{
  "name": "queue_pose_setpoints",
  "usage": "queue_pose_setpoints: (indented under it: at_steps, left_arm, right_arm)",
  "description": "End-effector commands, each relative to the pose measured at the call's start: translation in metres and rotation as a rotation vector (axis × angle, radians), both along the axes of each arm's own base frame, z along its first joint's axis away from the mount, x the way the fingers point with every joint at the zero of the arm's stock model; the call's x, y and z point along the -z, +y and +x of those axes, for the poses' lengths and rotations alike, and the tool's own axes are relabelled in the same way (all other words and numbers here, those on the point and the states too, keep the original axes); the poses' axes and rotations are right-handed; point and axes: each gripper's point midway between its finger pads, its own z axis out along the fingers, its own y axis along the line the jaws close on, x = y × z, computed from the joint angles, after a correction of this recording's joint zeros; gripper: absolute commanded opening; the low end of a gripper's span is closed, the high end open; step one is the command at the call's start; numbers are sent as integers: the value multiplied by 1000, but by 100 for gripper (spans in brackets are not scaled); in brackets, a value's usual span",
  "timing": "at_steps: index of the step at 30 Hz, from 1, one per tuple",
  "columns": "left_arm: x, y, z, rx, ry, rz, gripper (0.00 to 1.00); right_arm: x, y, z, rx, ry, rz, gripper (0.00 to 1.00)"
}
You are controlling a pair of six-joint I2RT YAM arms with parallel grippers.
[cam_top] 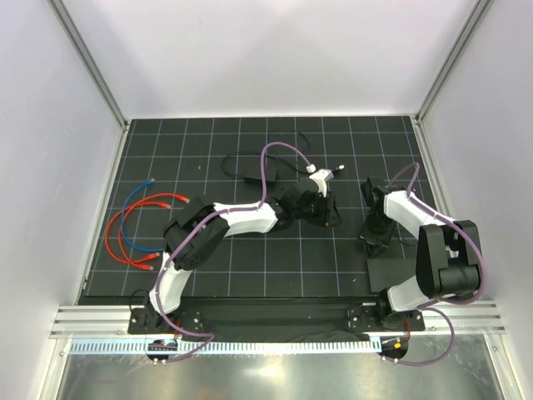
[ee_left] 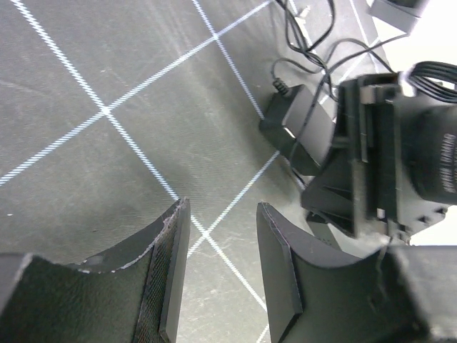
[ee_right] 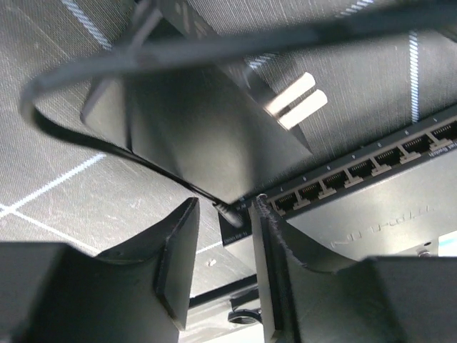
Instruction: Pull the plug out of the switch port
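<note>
At 4 o'clock on the tabletop [cam_top: 250,258]: switch [ee_right: 371,207], port edge toward brick [ee_right: 200,121].
Plug [ee_right: 230,213]: seated at switch's corner, brick just beside.
Right tool [ee_right: 225,206]: open, straddling plug.
Left tool [ee_left: 223,207]: open over bare tabletop.

The mat [cam_top: 250,267] is black with a grid of thin white lines. On its left lie red cables [cam_top: 125,242] and one blue cable [cam_top: 133,196]. The left arm [cam_top: 241,218] and right arm [cam_top: 408,208] are white with black joints and purple cords. The switch [ee_right: 371,207] is matte black; the power brick [ee_right: 193,128] is black with pale silver prongs [ee_right: 296,100]
</note>
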Motion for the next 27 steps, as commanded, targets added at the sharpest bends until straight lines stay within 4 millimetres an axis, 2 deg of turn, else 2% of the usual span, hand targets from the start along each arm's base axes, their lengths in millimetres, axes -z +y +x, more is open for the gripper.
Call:
queue_pose_setpoints:
  at_steps: [1,6,12,15,16,18,22,27]
  left_arm:
    - [-43,-9,0,23,-47,-105,46]
    - [-41,-11,0,28,-35,-115,46]
    - [-39,-11,1,30,-23,-120,46]
    - [-39,-11,1,34,-21,-124,46]
    - [-37,-12,1,35,-19,-122,46]
    - [-36,-12,-1,41,-16,-122,46]
    - [-36,-14,-1,47,-11,-127,46]
    - [-31,-18,-3,64,9,-126,46]
  right_arm:
    - [-5,-2,18,-8,-54,-28,42]
    - [1,1,25,-31,-62,-34,38]
    - [2,2,38,-37,-90,-48,27]
    - [-3,1,48,-43,-111,-61,15]
    - [-3,0,51,-43,-112,-69,7]
    - [-4,0,55,-46,-120,-77,2]
    - [-11,-7,69,-45,-156,-121,1]
    - [-14,-2,95,-47,-183,-116,1]
